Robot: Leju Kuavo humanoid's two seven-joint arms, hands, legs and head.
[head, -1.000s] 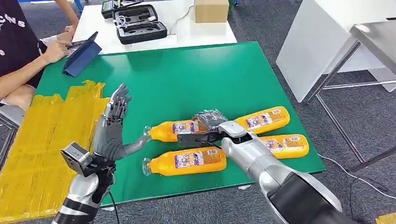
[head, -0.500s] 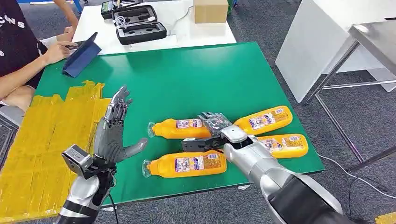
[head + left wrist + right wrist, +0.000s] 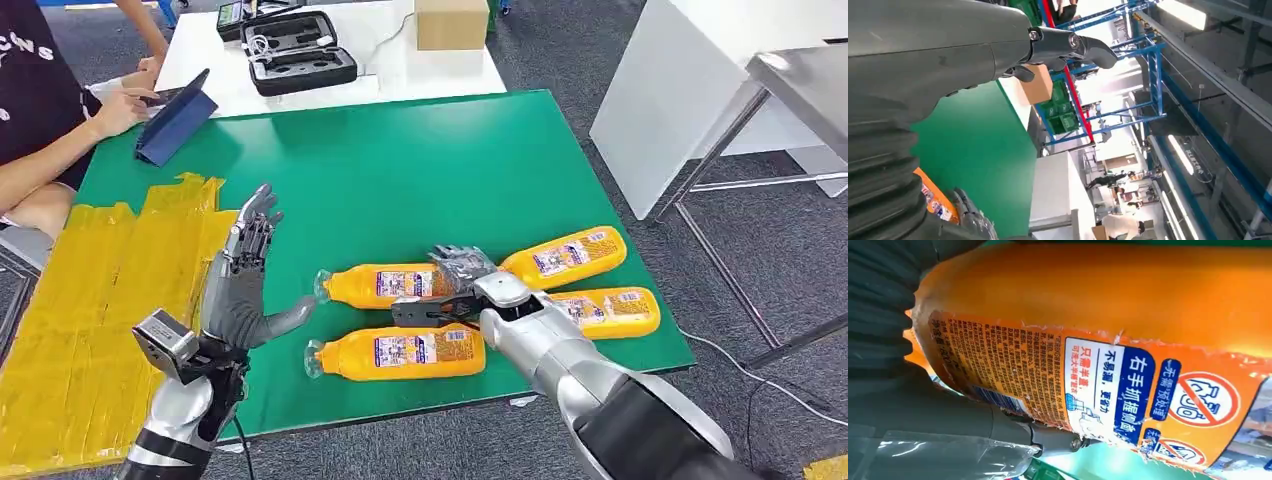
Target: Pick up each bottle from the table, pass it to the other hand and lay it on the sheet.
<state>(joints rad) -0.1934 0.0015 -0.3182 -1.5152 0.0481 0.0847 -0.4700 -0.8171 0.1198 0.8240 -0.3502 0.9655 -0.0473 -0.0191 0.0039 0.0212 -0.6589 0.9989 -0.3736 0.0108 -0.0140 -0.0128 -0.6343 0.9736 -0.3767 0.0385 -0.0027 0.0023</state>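
Several orange bottles lie on the green table (image 3: 400, 170). My right hand (image 3: 458, 283) grips the base end of one bottle (image 3: 385, 284), cap pointing toward my left hand; in the right wrist view its label (image 3: 1098, 385) sits close, with the index finger beneath it. My left hand (image 3: 243, 282) stands upright and open at the table's left side, palm facing the bottles, beside the yellow sheet (image 3: 90, 300). Another bottle (image 3: 400, 351) lies nearer the front edge. Two more lie to the right: one bottle (image 3: 565, 256) angled away, one bottle (image 3: 608, 311) behind my right forearm.
A person sits at the far left with a hand on a blue tablet case (image 3: 175, 125). A white table behind holds an open black case (image 3: 300, 55) and a cardboard box (image 3: 452, 22). A white cabinet (image 3: 700, 90) and a metal table leg stand to the right.
My right hand has opened a little on the bottle and nudged it slightly, its neck swinging a little. The left hand has stayed raised and open.
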